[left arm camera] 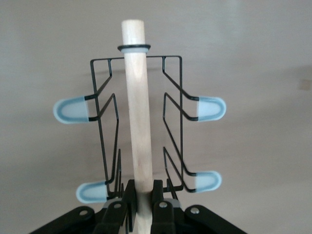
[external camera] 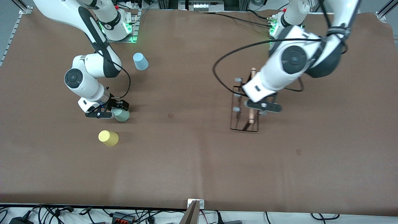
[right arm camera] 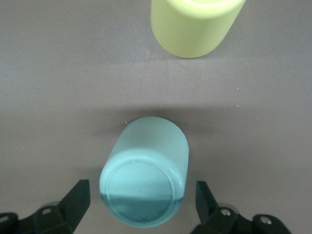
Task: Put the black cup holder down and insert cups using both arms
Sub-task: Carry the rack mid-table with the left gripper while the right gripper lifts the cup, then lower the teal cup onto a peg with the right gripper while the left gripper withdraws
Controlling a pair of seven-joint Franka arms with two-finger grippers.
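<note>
The black cup holder (external camera: pixel 239 107) is at the left arm's end of the table, its wooden rod (external camera: pixel 252 77) pointing toward the arms' bases. My left gripper (external camera: pixel 252 109) is shut on the rod (left arm camera: pixel 137 117) near its middle, with grey-tipped pegs (left arm camera: pixel 73 109) on both sides. My right gripper (external camera: pixel 117 112) is open around the mint green cup (external camera: pixel 122 115), which stands upside down; in the right wrist view the cup (right arm camera: pixel 146 165) sits between the fingers (right arm camera: pixel 78 197) without touching them. The yellow cup (external camera: pixel 108 137) (right arm camera: pixel 195 24) stands nearer the front camera. The light blue cup (external camera: pixel 140 61) stands by the right arm's base.
The brown table cover (external camera: pixel 186 155) reaches all the edges. Cables and plugs (external camera: pixel 124 215) lie along the edge nearest the front camera. A black cable (external camera: pixel 224 59) loops from the left arm over the table.
</note>
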